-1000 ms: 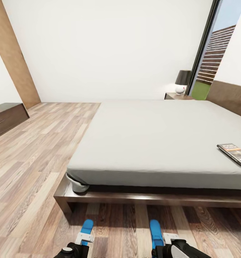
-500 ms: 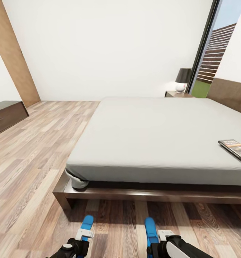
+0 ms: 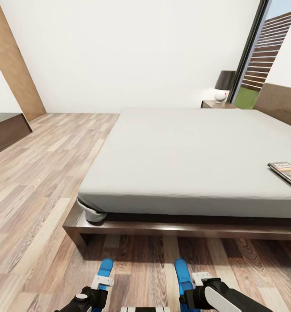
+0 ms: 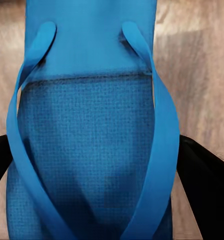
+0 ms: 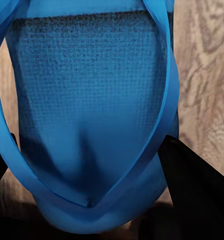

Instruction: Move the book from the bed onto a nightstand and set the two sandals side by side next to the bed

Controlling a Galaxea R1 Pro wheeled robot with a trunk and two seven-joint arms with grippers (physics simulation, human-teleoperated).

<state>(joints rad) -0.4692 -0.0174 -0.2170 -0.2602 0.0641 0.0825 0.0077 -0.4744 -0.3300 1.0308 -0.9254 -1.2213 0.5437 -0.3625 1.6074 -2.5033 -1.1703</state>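
Camera shifted since earlier frame; sandals unmoved in grip. Left gripper (image 3: pixel 103 284) clamps left sandal (image 3: pixel 105 269); right gripper (image 3: pixel 193 281) clamps right sandal (image 3: pixel 182 273), both over floor (image 3: pixel 37 182) before bed (image 3: pixel 193 156). Book (image 3: pixel 287 173) on mattress, right edge.

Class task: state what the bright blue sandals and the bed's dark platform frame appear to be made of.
Bright blue sandals: probably foam or rubber, matte, with a fine grid-textured footbed and smooth straps. Dark brown bed platform frame: seemingly polished wood, showing a soft sheen along its edge.
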